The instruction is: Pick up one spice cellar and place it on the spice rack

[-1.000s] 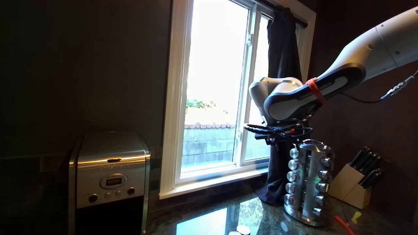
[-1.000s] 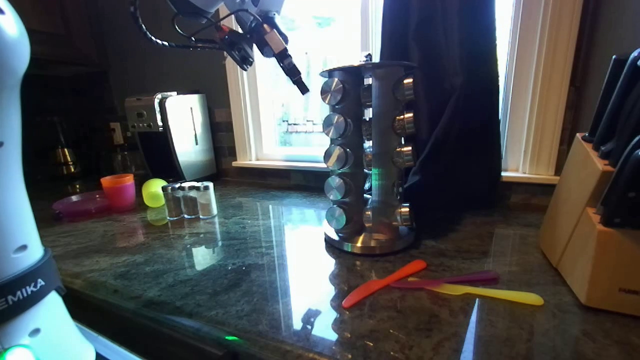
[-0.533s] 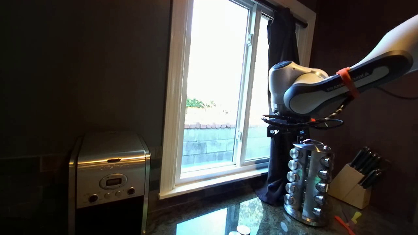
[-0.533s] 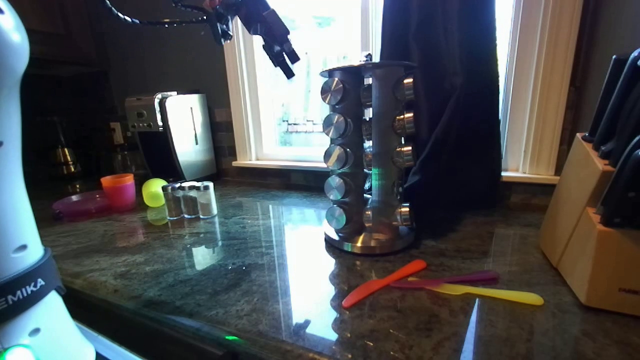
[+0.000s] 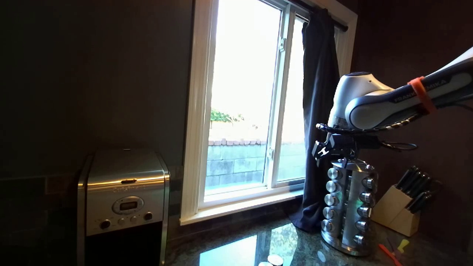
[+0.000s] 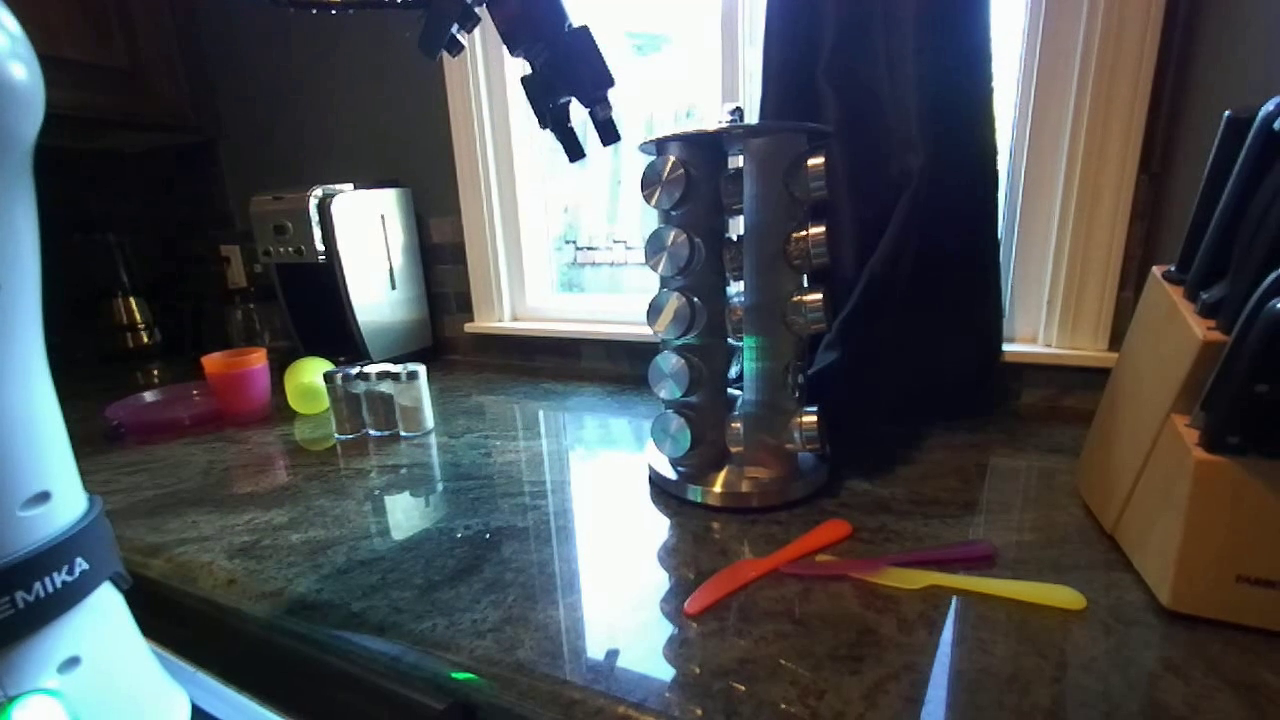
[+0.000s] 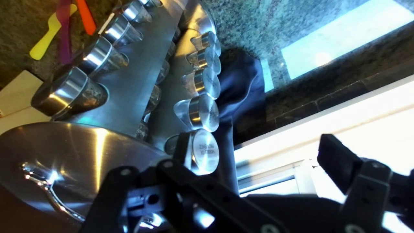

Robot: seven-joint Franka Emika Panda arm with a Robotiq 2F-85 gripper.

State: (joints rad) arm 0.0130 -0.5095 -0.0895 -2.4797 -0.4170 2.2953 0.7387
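The spice rack point(image 6: 765, 290), a silvery tiered carousel, stands on the counter, also in an exterior view point(image 5: 349, 218) and the wrist view point(image 7: 126, 84). Several shiny-lidded jars sit in it. Three loose spice jars point(image 6: 379, 402) stand on the counter away from it; lid tops point(image 5: 275, 259) show at the frame's bottom edge. My gripper point(image 6: 590, 143) is open and empty, in the air beside the rack's top on the window side. In the wrist view my gripper point(image 7: 256, 147) has its fingers wide apart; one finger overlaps the rack's top jar point(image 7: 206, 151). Contact cannot be told.
A wooden knife block point(image 6: 1150, 450) stands beside the rack. Orange point(image 6: 770, 566), purple and yellow plastic knives lie in front of it. A dark curtain point(image 6: 900, 250) hangs close behind. Pink cup point(image 6: 240, 388), round green object point(image 6: 307, 386) and a steel appliance point(image 6: 375, 280) stand farther off.
The arm has moved right in an exterior view, closer over the rack, and the wrist has turned. The two fingers now show spread; a second ago they appeared as one. Rack and loose jars have not moved.
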